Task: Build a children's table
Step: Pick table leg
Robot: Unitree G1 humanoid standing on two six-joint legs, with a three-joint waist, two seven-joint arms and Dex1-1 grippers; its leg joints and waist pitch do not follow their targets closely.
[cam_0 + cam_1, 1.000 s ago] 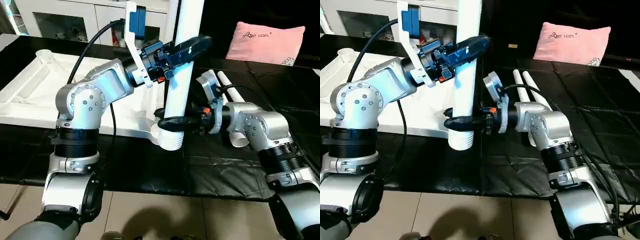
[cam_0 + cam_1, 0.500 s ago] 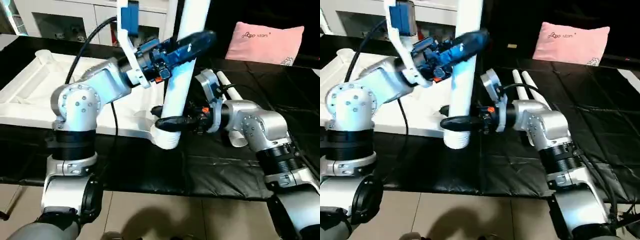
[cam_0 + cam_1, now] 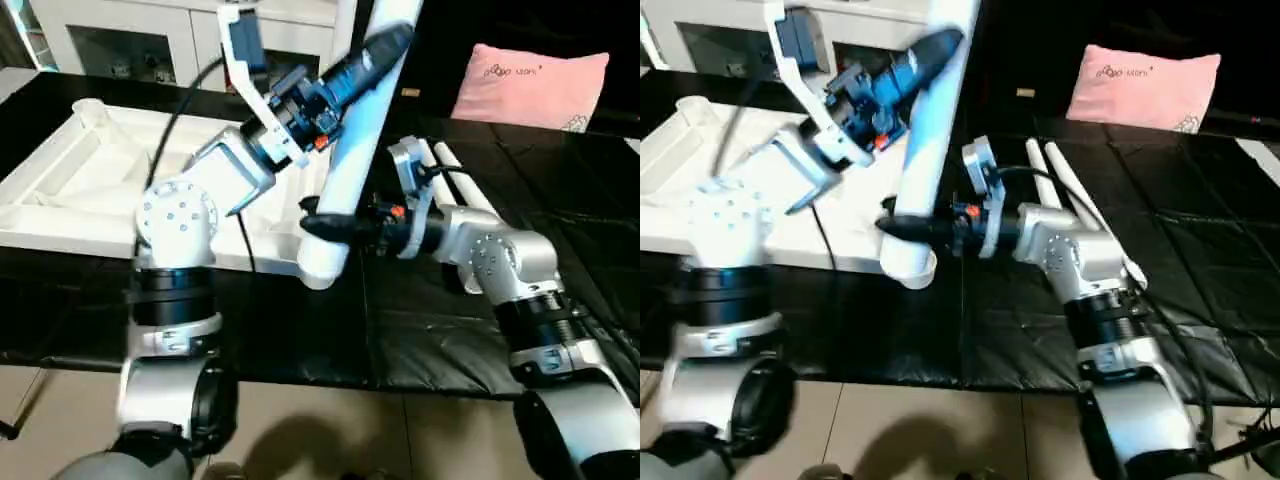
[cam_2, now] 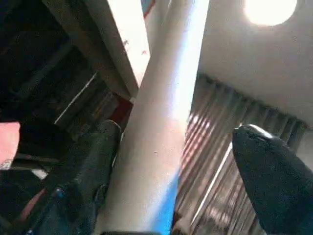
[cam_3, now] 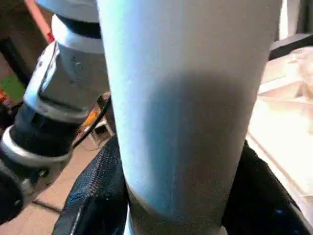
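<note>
A white tube leg [image 3: 352, 160] is held tilted above the black mat [image 3: 430, 330], clamped near its lower end by the right gripper [image 3: 322, 226]. The left gripper [image 3: 372, 52] is spread wide around the upper part. The upturned tabletop [image 3: 70, 180] lies just beside.

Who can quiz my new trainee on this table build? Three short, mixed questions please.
1. True or false: the right gripper clamps the white leg near its lower end.
2. How do the left gripper's fingers stand around the leg: A open, B shut tight?
3. What lies on the black mat beyond the right arm?

Key: 1 true. 2 A. 3 spare legs, and a pink pillow farther back.
</note>
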